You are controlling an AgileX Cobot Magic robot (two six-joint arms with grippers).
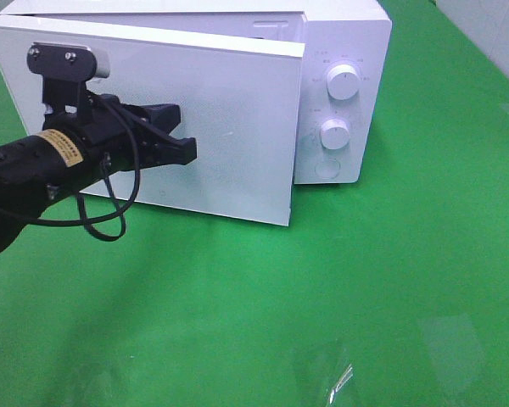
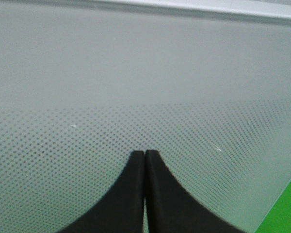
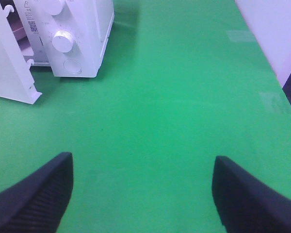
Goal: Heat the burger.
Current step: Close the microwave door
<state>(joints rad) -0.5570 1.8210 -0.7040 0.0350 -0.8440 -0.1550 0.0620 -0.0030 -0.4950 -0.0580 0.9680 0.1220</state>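
Note:
The burger is hidden. The white microwave point(image 1: 343, 42) stands at the back of the green table with its door point(image 1: 229, 127) swung partly open. My left gripper point(image 1: 187, 151) is shut, holds nothing, and has its tips against the door's outer face. The left wrist view shows the closed fingertips point(image 2: 136, 194) pressed to the dotted door panel point(image 2: 136, 73). My right gripper point(image 3: 141, 162) is open and empty, hovering over bare green table to the right of the microwave point(image 3: 72, 29). It is out of the exterior view.
Two white knobs point(image 1: 343, 83) point(image 1: 334, 133) sit on the microwave's control panel. In the right wrist view the door's free edge point(image 3: 9, 73) stands away from the body, and a sliver of pink point(image 3: 20, 34) shows in the gap. A white wall point(image 3: 271, 29) borders the table's right side.

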